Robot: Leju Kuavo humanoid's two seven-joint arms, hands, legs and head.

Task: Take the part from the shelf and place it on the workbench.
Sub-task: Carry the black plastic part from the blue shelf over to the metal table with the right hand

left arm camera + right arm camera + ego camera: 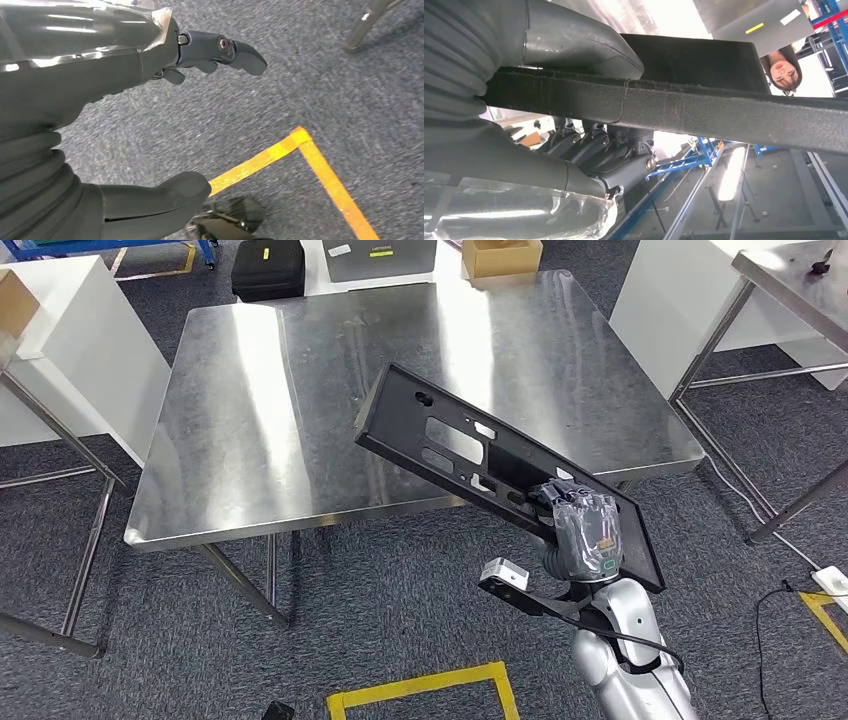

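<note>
Risk, left to right. The steel workbench (300,420) stands ahead of the robot, its top bare. The black perforated panel (480,455), the part to be placed, is held at its near end only and cantilevers up and to the left, with its far end over the middle of the bench and its near end out past the front edge, above the carpet. Judgement: the long overhang puts a large turning load on a grip at one end. The panel could pivot or slip in the hand and drop onto the carpet, or its low edge could strike the bench edge if lowered while tilted like this. If released with too much of it off the edge, it would tip off. It should be carried further over the surface and levelled before release.

Left hand (150,100): hangs over grey carpet beside a yellow tape corner (305,145). Fingers and thumb are spread apart, holding and touching nothing.

Right hand (585,530): clamped on the panel's near end. The right wrist view shows the thumb (589,47) on one face of the panel edge (704,112) and the fingers (619,162) curled against the other face. The grip looks firm.
</note>
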